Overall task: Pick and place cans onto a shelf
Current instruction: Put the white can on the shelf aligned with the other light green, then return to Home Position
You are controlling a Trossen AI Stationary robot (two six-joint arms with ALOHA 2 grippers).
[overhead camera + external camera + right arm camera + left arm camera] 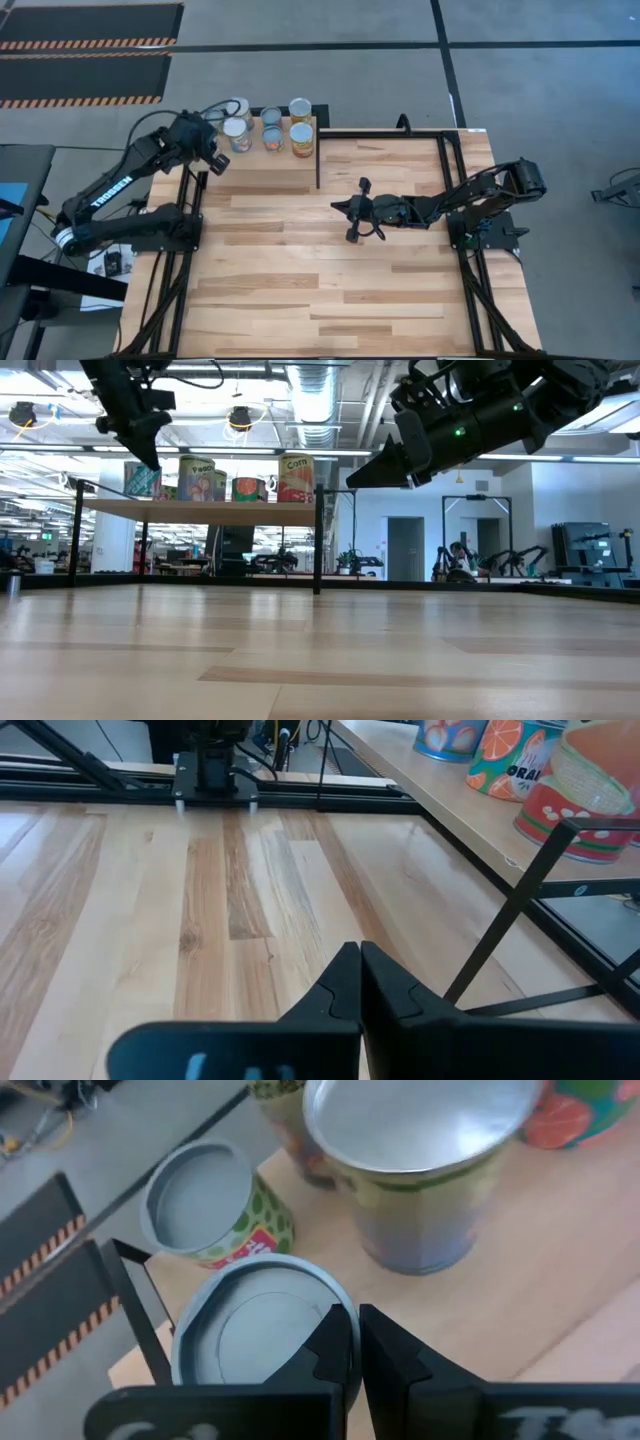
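Note:
Several cans stand upright on the pale wooden shelf [262,165], [200,510] at the table's far left. Among them are a silver-topped can [236,133], a "Corn" can [296,477] and a green-dotted can [205,1210]. My left gripper [214,152], [357,1335] is shut, pointing down at the near rim of the left-end can [255,1330], [140,480]. My right gripper [338,207], [358,965] is shut and empty above the middle of the table, right of the shelf. My left gripper's shut fingertips [335,1340] stand at the rim of the left-end can's silver top [300,1285], coming from above. I cannot tell whether they touch it. The can stands upright on the shelf.
A black frame rail [318,150] runs along the shelf's right end, and black posts [318,535] carry the shelf. The planked tabletop [330,290] lies bare toward the near edge. Fruit-labelled cans [510,760] show in the right wrist view.

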